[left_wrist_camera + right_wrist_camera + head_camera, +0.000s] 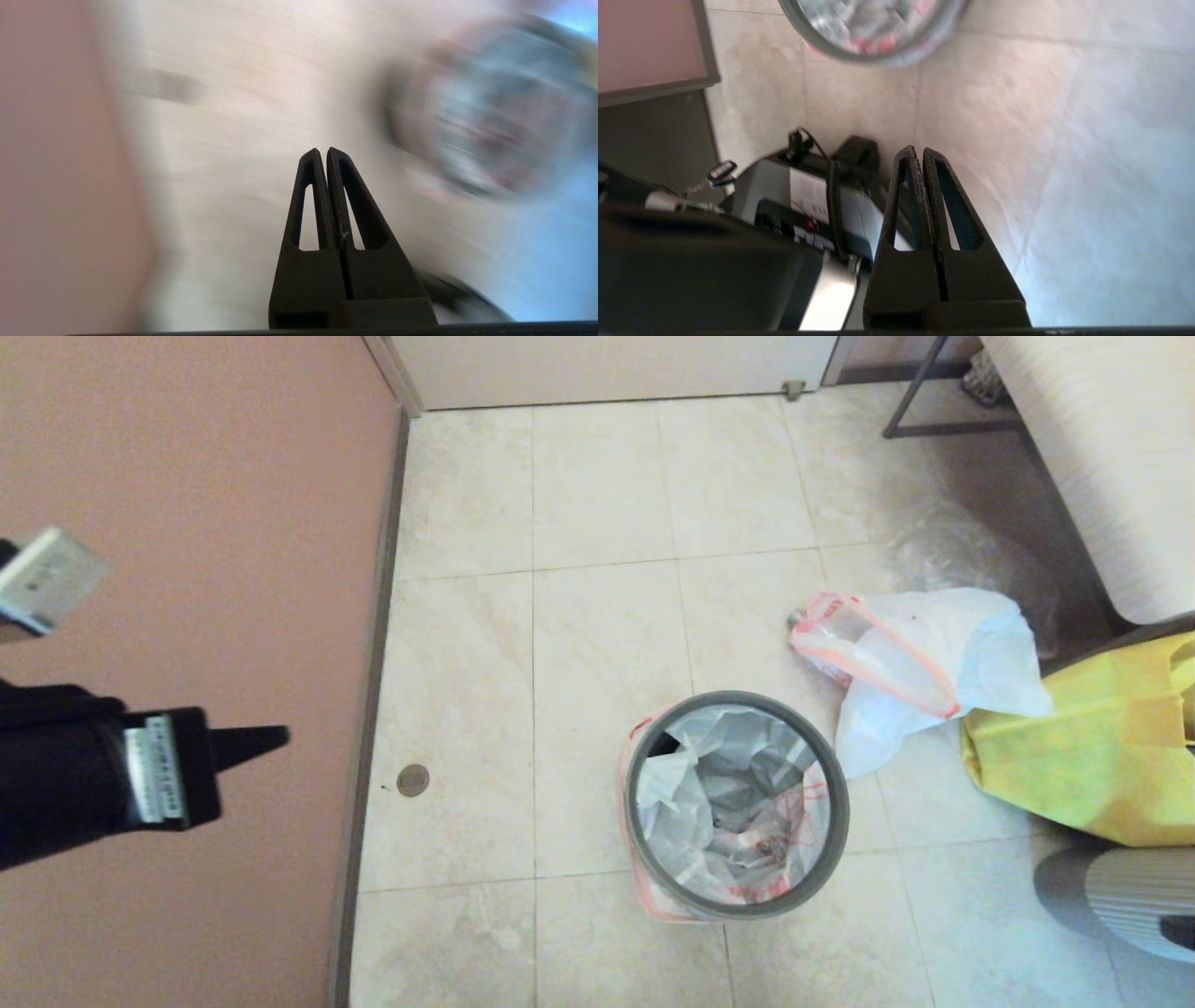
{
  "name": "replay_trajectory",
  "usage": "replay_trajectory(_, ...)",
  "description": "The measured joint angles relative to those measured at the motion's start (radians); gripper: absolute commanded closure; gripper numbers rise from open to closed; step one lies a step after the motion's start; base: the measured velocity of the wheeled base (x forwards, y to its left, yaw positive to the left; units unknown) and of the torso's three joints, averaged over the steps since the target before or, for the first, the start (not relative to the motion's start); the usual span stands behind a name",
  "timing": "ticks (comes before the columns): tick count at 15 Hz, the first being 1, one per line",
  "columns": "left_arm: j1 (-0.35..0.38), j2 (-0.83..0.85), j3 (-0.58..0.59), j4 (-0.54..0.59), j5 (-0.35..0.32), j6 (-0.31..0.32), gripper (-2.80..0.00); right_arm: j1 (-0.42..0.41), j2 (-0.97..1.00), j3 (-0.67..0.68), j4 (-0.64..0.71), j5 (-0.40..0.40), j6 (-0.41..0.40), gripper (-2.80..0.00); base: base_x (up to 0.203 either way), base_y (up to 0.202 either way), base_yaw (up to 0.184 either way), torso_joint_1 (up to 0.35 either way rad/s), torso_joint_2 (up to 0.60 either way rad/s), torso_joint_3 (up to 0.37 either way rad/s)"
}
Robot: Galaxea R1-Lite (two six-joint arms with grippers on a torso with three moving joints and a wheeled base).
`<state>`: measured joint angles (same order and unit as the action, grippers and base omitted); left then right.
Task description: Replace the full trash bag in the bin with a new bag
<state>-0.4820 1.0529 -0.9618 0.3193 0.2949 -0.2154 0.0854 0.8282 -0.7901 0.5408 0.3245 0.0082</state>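
The new bag (738, 803) lining the bin (738, 907) looks thin and floppy; I'd pinch its hem. My left end effector (266, 739) and right end effector (920, 154) are both pressed together, empty.

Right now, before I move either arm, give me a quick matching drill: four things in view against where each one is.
Things:
1. new bag
2. full trash bag
3. yellow fabric bag
4. left gripper

Places:
A. on the tiles beside the bin, on its far right
B. against the pink wall, fingers shut, holding nothing
C. lining the bin under the grey hoop
D. at the right edge, past the white bag

Pairs: 1-C, 2-A, 3-D, 4-B
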Motion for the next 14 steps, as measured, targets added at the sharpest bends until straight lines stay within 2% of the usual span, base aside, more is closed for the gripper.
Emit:
replay_trajectory(1,0.046,-0.040,-0.005,0.012,0.045,0.047,0.00,-0.009,-0.072,0.001,0.056,-0.012,0.004,0.00,0.000,0.000,0.000,0.000,0.00,0.000)
replay_trajectory(3,0.159,-0.106,-0.009,0.015,0.080,0.098,0.00,-0.061,-0.200,-0.009,0.150,-0.033,0.007,0.00,0.000,0.000,0.000,0.000,0.00,0.000)
replay_trajectory(6,0.287,-0.209,0.010,0.015,0.092,0.099,0.00,-0.128,-0.346,-0.021,0.240,-0.091,0.003,0.00,0.000,0.000,0.000,0.000,0.00,0.000)
replay_trajectory(9,0.354,-0.335,0.082,0.022,0.092,0.070,0.00,-0.138,-0.443,-0.035,0.357,-0.109,-0.010,0.00,0.000,0.000,0.000,0.000,0.00,0.000)
replay_trajectory(11,0.381,-0.442,0.159,0.031,0.092,0.066,0.00,-0.103,-0.490,-0.023,0.423,-0.113,-0.040,0.00,0.000,0.000,0.000,0.000,0.00,0.000)
replay_trajectory(14,0.420,-0.621,0.267,0.084,0.090,0.067,0.00,-0.041,-0.545,-0.008,0.463,-0.171,-0.062,0.00,0.000,0.000,0.000,0.000,0.00,0.000)
